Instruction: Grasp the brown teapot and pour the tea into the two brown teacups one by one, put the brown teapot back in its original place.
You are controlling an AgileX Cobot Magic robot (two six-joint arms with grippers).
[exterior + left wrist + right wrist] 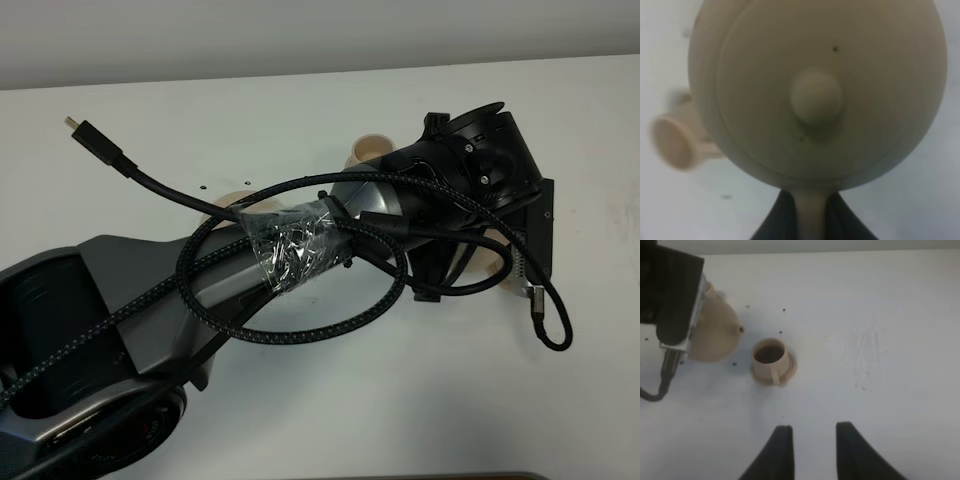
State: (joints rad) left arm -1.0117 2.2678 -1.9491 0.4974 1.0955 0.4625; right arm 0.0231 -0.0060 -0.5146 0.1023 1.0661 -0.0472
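The brown teapot (815, 95) fills the left wrist view from above, its knobbed lid facing the camera. My left gripper (810, 202) is shut on the teapot's handle, one dark finger (777, 222) on each side. In the right wrist view the teapot (715, 335) hangs tilted under the left wrist, its spout toward a teacup (771, 360) on a saucer that holds dark tea. From the high camera the left arm covers most of the teapot (488, 262); two teacups (375, 150) (232, 203) peek out. My right gripper (812, 440) hovers above bare table, open and holding nothing.
The left arm (250, 270), with looping black cables (300, 330) and a loose plug (85, 130), stretches across the white table (560, 120). A blurred round tan shape (672, 142) sits beside the teapot; I cannot tell what it is.
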